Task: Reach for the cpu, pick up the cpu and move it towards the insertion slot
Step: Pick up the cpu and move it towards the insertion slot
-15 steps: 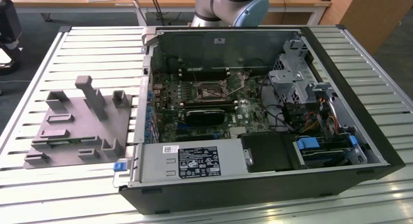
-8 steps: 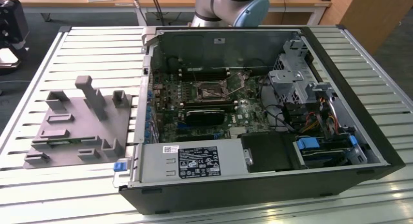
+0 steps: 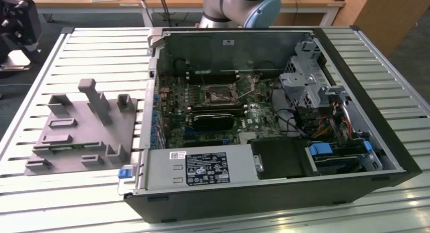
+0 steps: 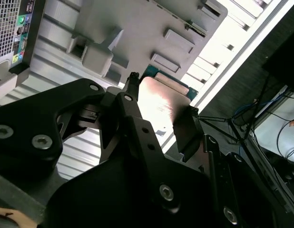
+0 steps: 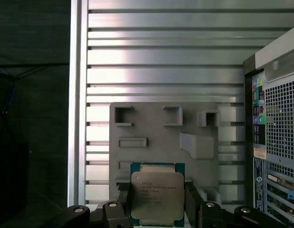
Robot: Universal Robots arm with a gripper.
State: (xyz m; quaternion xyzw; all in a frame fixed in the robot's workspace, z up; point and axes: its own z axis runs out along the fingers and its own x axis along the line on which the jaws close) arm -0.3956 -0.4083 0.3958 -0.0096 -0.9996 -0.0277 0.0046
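The cpu (image 5: 154, 194), a flat square chip with a silvery top and green edge, sits between two dark fingers (image 5: 192, 202) in the first wrist view. My gripper (image 5: 155, 190) is shut on it, one finger on each side. The chip looks lifted above the grey tray (image 5: 194, 118). In the second wrist view the cpu (image 4: 163, 102) gleams between the black jaws of the gripper (image 4: 162, 95). The insertion slot (image 3: 218, 95), a square socket with a silver frame and thin lever, lies on the motherboard inside the open computer case (image 3: 269, 117) in the exterior view.
The grey plastic tray (image 3: 80, 127) with posts and recesses lies on the slatted metal table (image 3: 94, 47), at the exterior view's left of the case. The arm's base (image 3: 242, 6) stands behind the case. A black device (image 3: 17, 21) hangs at the far left corner.
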